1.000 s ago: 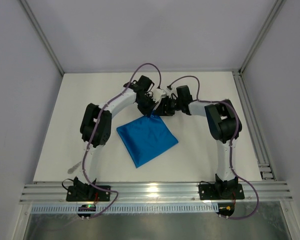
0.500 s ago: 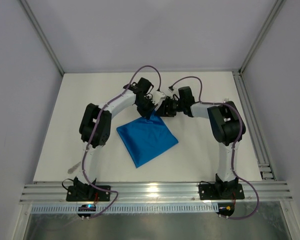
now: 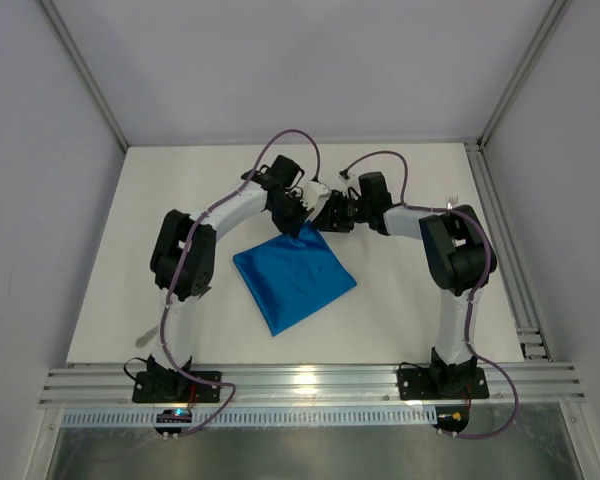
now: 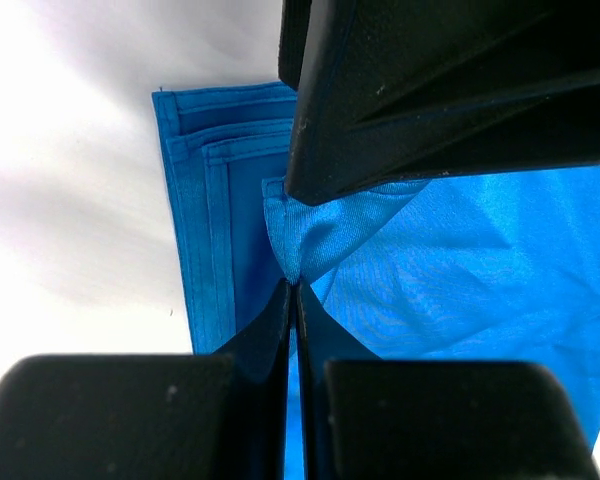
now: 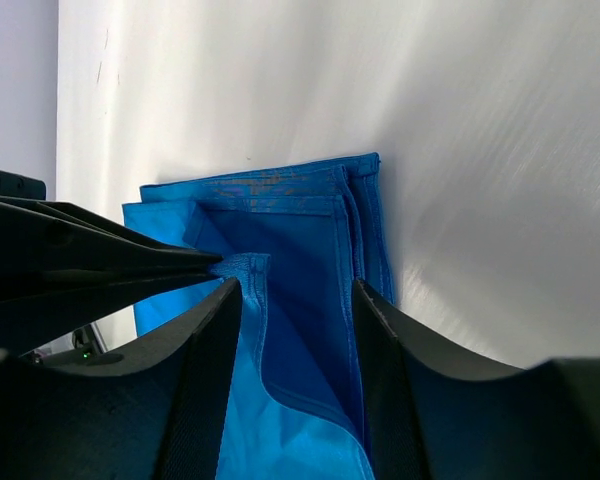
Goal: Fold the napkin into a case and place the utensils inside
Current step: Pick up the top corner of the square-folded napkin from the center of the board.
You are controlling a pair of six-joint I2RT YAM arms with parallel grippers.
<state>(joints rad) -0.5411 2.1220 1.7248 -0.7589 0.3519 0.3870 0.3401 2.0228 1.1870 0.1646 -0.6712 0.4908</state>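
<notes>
1. The napkin (image 3: 293, 280) is laid on the white table (image 3: 410, 290), near its middle and between the two arms. It is folded into a square and turned cornerwise, with one corner pointed to the far side.
2. At that far corner, several hemmed layers are seen stacked in both wrist views. Their edges are stepped just inside one another.
3. The left gripper (image 4: 295, 300) is clenched. Its two fingers are pressed together on a small pinch of the top layer at its corner. The cloth is gathered into a narrow fold at the pinch, and the lower layers are left flat on the table.
4. The right gripper (image 5: 298, 288) is released. Its fingers are held apart, one on each side of the raised edge of the top layer, and no cloth is clamped between them.
5. The two grippers are brought tip to tip over the far corner of the napkin, the left from the left side and the right from the right side. Their fingertips are placed just beside each other.
6. The remainder of the napkin is spread flat, with faint creases visible on its surface.
</notes>
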